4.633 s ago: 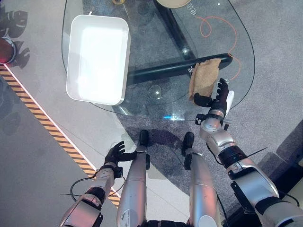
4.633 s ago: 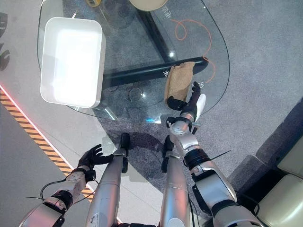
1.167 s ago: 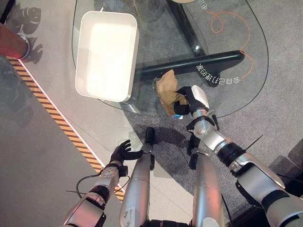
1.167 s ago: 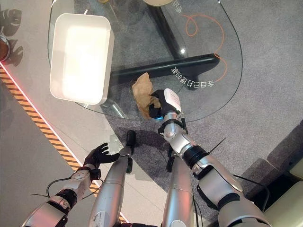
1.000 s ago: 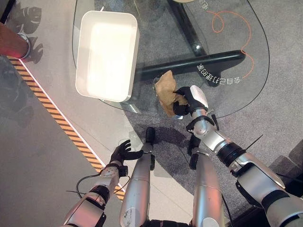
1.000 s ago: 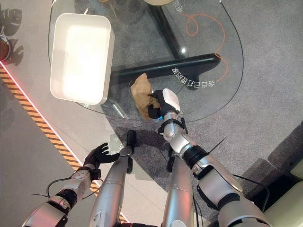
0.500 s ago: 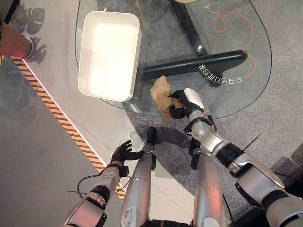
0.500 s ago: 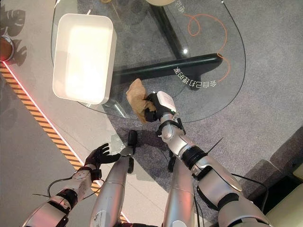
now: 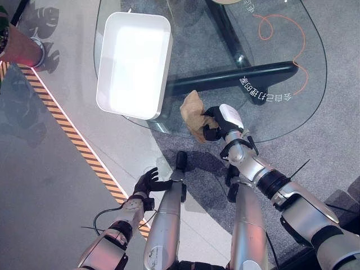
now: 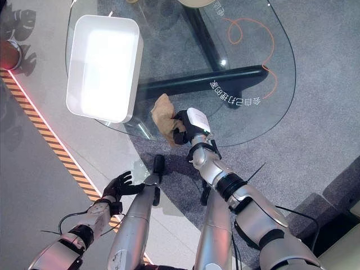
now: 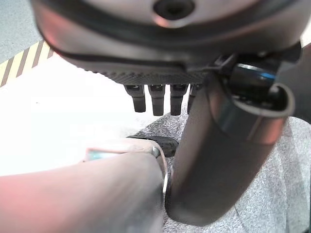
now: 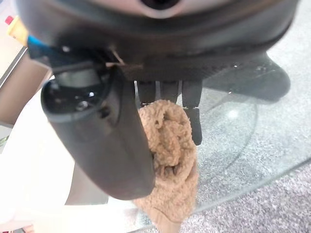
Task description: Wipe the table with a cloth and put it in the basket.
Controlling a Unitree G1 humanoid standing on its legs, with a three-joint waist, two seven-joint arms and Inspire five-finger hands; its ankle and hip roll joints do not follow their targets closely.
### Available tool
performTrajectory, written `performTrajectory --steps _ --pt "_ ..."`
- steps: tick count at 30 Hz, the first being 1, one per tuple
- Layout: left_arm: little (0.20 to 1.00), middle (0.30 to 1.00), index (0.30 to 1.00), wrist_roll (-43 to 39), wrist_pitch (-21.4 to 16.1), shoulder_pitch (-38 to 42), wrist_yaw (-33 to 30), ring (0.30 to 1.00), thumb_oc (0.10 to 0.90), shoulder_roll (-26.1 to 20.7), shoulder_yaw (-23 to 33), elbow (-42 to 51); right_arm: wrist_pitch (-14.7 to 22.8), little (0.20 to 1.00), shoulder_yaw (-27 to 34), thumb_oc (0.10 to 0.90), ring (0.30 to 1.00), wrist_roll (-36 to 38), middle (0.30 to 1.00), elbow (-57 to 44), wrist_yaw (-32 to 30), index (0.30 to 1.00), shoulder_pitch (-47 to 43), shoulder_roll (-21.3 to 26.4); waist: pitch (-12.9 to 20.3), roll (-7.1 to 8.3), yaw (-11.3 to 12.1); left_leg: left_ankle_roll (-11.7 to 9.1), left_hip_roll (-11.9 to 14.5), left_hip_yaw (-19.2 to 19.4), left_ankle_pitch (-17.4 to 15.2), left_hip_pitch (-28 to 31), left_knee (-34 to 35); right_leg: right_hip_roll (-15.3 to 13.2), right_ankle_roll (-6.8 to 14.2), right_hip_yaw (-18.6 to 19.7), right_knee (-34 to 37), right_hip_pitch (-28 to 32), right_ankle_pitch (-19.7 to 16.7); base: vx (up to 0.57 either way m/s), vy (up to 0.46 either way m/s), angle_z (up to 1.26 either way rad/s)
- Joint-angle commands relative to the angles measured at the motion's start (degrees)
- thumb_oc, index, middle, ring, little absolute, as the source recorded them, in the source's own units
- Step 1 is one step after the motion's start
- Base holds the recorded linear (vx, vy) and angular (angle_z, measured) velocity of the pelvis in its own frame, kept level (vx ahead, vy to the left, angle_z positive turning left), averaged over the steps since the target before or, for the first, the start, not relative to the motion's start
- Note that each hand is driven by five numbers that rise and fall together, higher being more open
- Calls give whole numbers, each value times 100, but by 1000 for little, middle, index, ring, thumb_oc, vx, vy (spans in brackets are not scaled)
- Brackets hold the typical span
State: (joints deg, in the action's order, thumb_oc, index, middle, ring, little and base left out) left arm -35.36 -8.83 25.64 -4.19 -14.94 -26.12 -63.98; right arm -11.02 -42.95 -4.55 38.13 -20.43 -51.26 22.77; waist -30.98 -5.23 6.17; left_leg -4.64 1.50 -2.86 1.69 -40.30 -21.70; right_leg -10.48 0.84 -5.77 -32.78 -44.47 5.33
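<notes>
**Cloth bunched in right robot hand at counter's near edge**

Now the right robot hand (image 9: 216, 121) has its dark fingers and thumb curled round a crumpled tan cloth (image 9: 193, 112), holding it against the glass counter (image 9: 292, 67) close to the counter's near rim. In the right wrist view the cloth (image 12: 170, 160) is bunched between the thumb and the row of fingers (image 12: 193, 111), with a loose fold hanging below the hand over the edge of the glass. Seen from the head camera, part of the cloth spreads out on the counter to the robot's left of the hand.

A white rectangular basket (image 9: 135, 63) stands on the counter's left portion, apart from the cloth, with a bare strip of glass between the two. Through the glass show the counter's dark base bar (image 9: 230, 81) and grey carpet, and an orange printed line curls near the far right side.

The left robot hand (image 9: 147, 183) hangs low beside the robot, well away from the counter, over the pale floor near a yellow-and-black striped line (image 9: 73, 138); its fingers are loosely spread and hold nothing.
</notes>
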Motion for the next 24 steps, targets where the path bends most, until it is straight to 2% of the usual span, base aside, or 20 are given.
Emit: performTrajectory --steps 1,12,24 --pt "900 900 900 22 -11 -229 -7 900 800 28 -57 33 359 200 35 100 300 -128 300 -173 -534 300 -997 -57 119 -389 64 470 -138 234 136 -213 -190 -159 113 -4 66 11 -396 10 -30 7" --pt "900 900 900 -36 98 -279 -77 900 800 -57 -126 224 452 200 418 100 300 429 300 196 -1265 300 -1486 432 119 -414 124 505 -115 184 82 -280 -263 -132 119 -9 -41 -65 -359 3 -8 2" --pt "900 900 900 -104 42 -321 -25 900 800 -107 -106 205 461 200 656 100 300 673 300 367 -1707 300 -1577 775 119 -396 85 526 -90 188 31 -311 -298 -100 109 6 -49 -94 -330 0 0 0"
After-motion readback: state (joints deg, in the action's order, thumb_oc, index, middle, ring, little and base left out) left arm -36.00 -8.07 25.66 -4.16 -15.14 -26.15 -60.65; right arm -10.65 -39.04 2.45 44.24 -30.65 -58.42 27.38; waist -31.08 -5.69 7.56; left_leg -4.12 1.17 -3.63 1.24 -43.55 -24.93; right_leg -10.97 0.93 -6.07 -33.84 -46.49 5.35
